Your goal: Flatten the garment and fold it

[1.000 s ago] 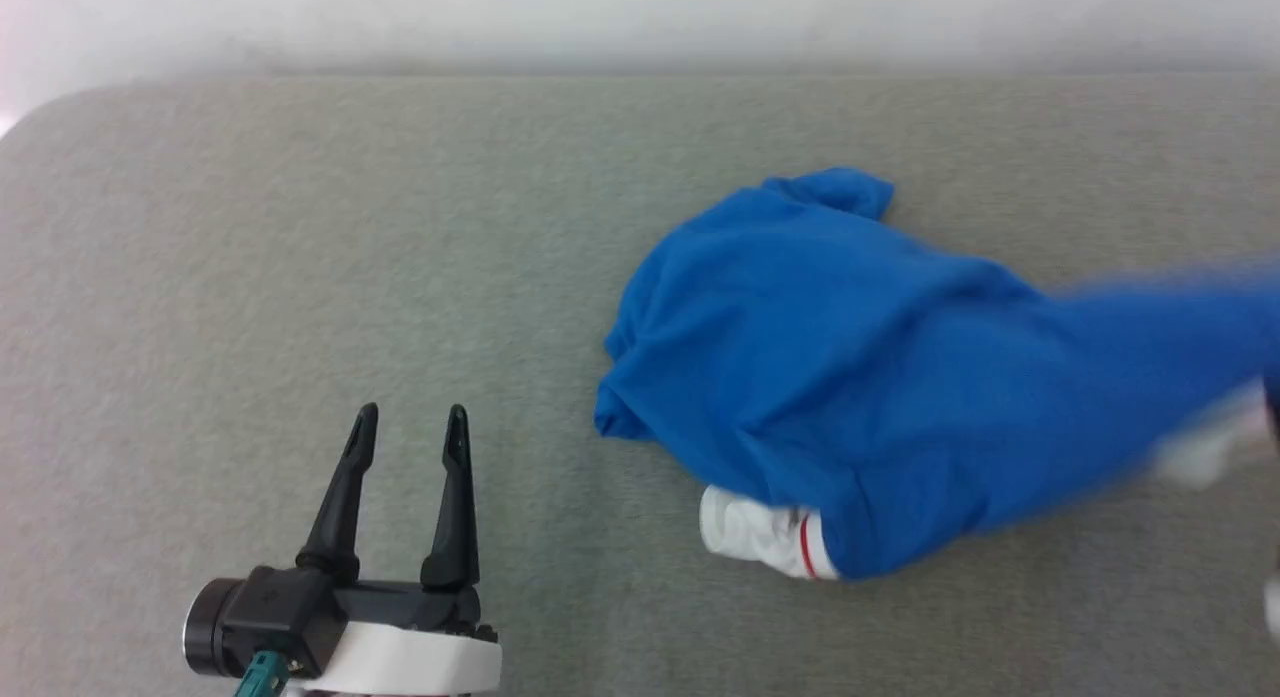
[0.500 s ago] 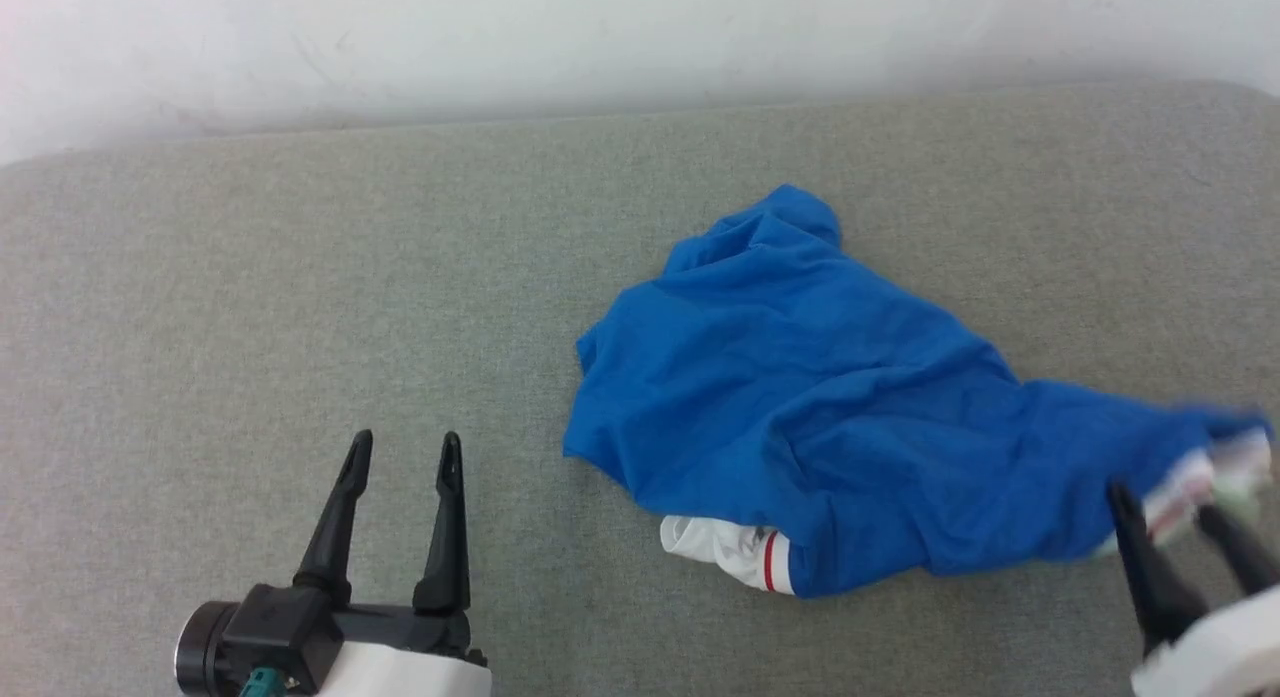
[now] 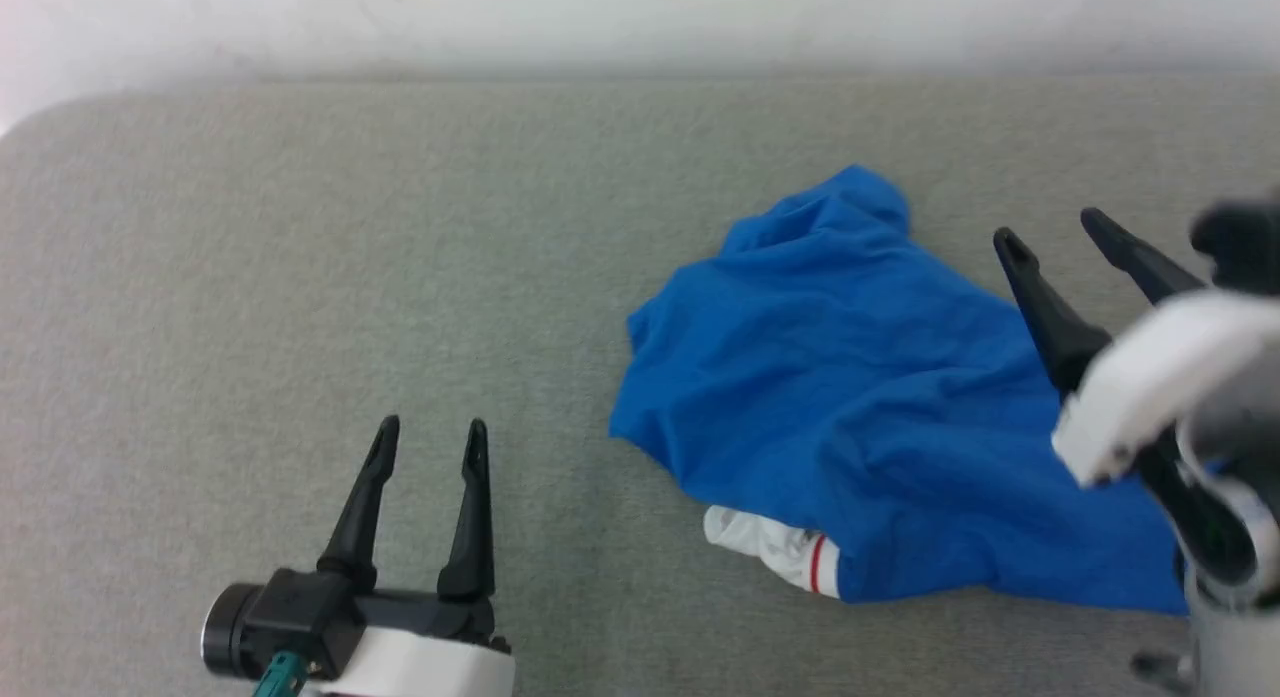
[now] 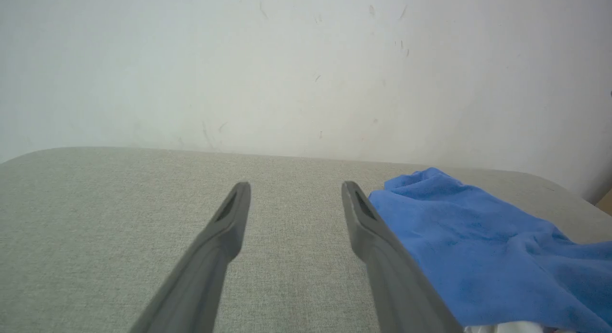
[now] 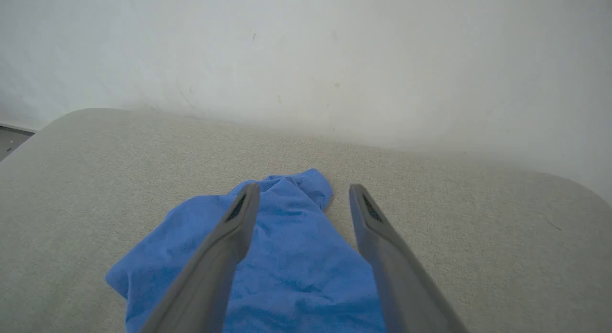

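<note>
The right gripper (image 3: 1048, 229) has let go of the bright blue jersey T-shirt (image 3: 880, 417). A second ago the cloth was drawn out in a blurred band toward the robot's right. Half a second ago the two dark fingers sat low at the striped trim on that end. Now they are lifted clear, spread apart with nothing between them. The head camera has also shifted between these pictures, so part of the apparent slide of the cloth is the camera's own.

The T-shirt lies slack on the grey woven padded surface (image 3: 300, 277), right of the middle. It is a rumpled heap with a peak toward the pale wall (image 3: 600, 17), and a white short sleeve with a red stripe (image 3: 770, 549) pokes out under its near edge. The pull seems to have lengthened it a little, but it is far from flat. Flattening looks barely begun, and the likely next need is a fresh hold on a hem or shoulder.

The right arm is raised over the T-shirt's right part, its white wrist housing blurred, fingers pointing up and to the left. In its wrist view the tips frame the far peak of the cloth; whether they are above it or level with it is hard to judge through the blur. The left gripper (image 3: 432, 429) hovers low at the near left, well apart from the T-shirt, its fingers parted, empty and pointing at the wall.
</note>
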You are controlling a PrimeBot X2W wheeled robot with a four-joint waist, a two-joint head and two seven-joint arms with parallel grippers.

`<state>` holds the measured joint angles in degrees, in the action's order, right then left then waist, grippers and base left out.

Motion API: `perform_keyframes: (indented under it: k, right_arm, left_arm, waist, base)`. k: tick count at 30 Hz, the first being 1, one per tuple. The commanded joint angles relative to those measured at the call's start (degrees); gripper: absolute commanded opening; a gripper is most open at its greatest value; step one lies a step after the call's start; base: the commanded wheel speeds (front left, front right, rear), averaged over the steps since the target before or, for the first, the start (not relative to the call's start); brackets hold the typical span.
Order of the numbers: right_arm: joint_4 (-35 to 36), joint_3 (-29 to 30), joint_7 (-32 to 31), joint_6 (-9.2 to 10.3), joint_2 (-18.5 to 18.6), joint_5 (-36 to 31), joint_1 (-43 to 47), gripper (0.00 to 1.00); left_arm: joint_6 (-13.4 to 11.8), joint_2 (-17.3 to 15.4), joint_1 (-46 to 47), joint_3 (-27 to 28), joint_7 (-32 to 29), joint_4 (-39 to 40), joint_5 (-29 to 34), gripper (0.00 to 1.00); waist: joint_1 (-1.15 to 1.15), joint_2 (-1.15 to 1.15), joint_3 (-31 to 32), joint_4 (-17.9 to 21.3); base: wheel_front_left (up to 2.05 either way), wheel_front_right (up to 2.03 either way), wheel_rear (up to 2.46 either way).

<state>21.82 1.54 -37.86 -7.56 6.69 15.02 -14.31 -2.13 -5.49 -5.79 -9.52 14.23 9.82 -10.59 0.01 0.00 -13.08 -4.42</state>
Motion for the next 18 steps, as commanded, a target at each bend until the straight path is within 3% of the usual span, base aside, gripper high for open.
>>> perform_keyframes:
  k: [1,8,15,16,17,18]
  right_arm:
    - [-2.8,0.3,-2.5,0.08,0.4,-0.1,-2.9,1.0]
    - [-18.2,-2.7,-15.8,0.08,7.0,-4.6,-11.3,1.0]
    - [-27.3,-3.3,-16.6,0.08,10.8,-7.2,-11.8,1.0]
    - [-28.1,-2.7,-16.5,0.08,10.7,-7.3,-11.4,0.38]
    - [-28.7,-2.4,-16.4,0.08,10.5,-7.4,-11.1,0.0]
    - [-29.1,-2.5,-16.5,0.08,10.4,-7.3,-10.8,0.0]
  left_arm:
    - [0.2,0.3,1.4,-0.2,0.4,-0.2,-0.2,1.0]
    - [0.9,1.3,4.8,-2.3,0.7,-1.9,-0.7,1.0]
    - [1.3,2.1,7.3,-4.5,0.7,-2.3,-0.9,1.0]
    - [1.2,2.2,7.6,-4.7,0.7,-2.3,-0.9,1.0]
    - [1.2,2.2,7.7,-4.8,0.8,-2.3,-1.0,1.0]
    - [1.1,2.3,7.8,-4.9,0.8,-2.3,-1.0,1.0]
  waist:
    - [-0.01,0.0,-3.2,-3.1]
    - [-0.01,0.0,-8.3,-9.2]
    - [-0.01,0.0,-11.3,-14.5]
    - [-0.01,0.0,-11.4,-15.0]
    - [-0.01,0.0,-11.4,-15.4]
    - [-0.01,0.0,-11.4,-15.6]
  base:
    - [0.0,0.0,0.0]
    - [0.0,0.0,0.0]
    - [0.0,0.0,0.0]
    - [0.0,0.0,0.0]
    - [0.0,0.0,0.0]
    - [0.0,0.0,0.0]
